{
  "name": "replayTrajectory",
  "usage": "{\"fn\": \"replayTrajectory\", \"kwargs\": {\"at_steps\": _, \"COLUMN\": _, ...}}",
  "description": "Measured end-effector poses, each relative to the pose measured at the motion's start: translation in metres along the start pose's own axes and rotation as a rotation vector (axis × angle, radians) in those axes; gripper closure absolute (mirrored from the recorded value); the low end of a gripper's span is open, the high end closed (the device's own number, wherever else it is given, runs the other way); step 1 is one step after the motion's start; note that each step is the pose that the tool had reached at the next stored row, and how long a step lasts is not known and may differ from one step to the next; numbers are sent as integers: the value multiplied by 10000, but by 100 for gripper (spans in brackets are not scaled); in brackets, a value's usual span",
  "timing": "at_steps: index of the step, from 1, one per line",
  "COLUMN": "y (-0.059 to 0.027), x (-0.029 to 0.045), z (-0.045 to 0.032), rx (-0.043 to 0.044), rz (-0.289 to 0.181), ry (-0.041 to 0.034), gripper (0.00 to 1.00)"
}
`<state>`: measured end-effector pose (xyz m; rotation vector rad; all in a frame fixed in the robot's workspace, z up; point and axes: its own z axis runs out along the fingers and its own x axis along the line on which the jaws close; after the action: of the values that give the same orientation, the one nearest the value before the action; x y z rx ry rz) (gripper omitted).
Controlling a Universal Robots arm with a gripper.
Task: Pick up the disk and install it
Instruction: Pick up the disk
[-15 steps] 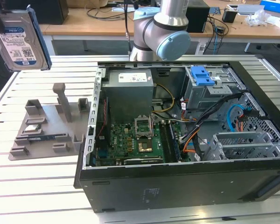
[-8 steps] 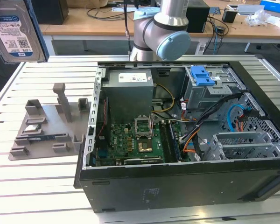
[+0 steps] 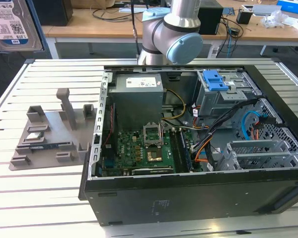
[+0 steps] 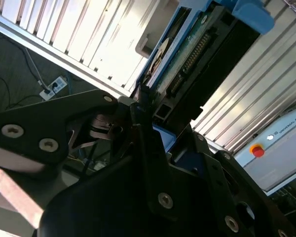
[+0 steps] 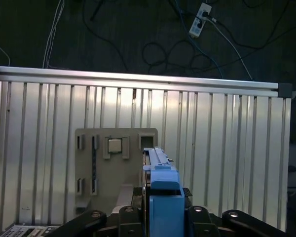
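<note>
Disk (image 5: 158, 163) is standing on edge in the claw (image 5: 160, 224), with a blue side rail facing the first wrist view. The claw's two sides are pressing on the disk's flat faces, so I am reading it as clamped on the disk. In the second wrist view the disk (image 4: 197, 44) is showing its circuit-board face and is reaching out past the claw (image 4: 148, 123) toward the table. In the exterior view the disk (image 3: 12, 22) is hanging high with its label side showing, clear of everything on the table.

Below the claw, past the disk's far end, the grey holder (image 5: 113, 168) is lying on the slatted table (image 5: 227, 148). The disk is not touching it, judging by the height in the exterior view. A small square part and a thin stick are sitting in the holder's other slots.

Off to the side and well apart from the claw, the open computer case (image 3: 188, 198) is lying on the same table (image 3: 39, 198), next to the holder (image 3: 47, 136). Inside it the metal drive cage (image 3: 228, 96) is carrying a blue latch (image 3: 214, 79).

Progress, as I judge it: the pick-up is looking done, with the disk gripped and lifted off the holder. The install is not yet started, since the disk is hanging well apart from the cage.
</note>
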<state>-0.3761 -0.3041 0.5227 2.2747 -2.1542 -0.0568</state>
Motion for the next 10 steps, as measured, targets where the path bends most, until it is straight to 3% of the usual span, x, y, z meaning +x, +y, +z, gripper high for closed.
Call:
{"fn": "replayTrajectory", "kwargs": {"at_steps": 7, "y": 9, "x": -7, "z": -311, "rx": 0, "rz": 0, "ry": 0, "gripper": 64}}
{"fn": "replayTrajectory", "kwargs": {"at_steps": 10, "y": 9, "x": -7, "z": -317, "rx": 1, "rz": 0, "ry": -3, "gripper": 64}}
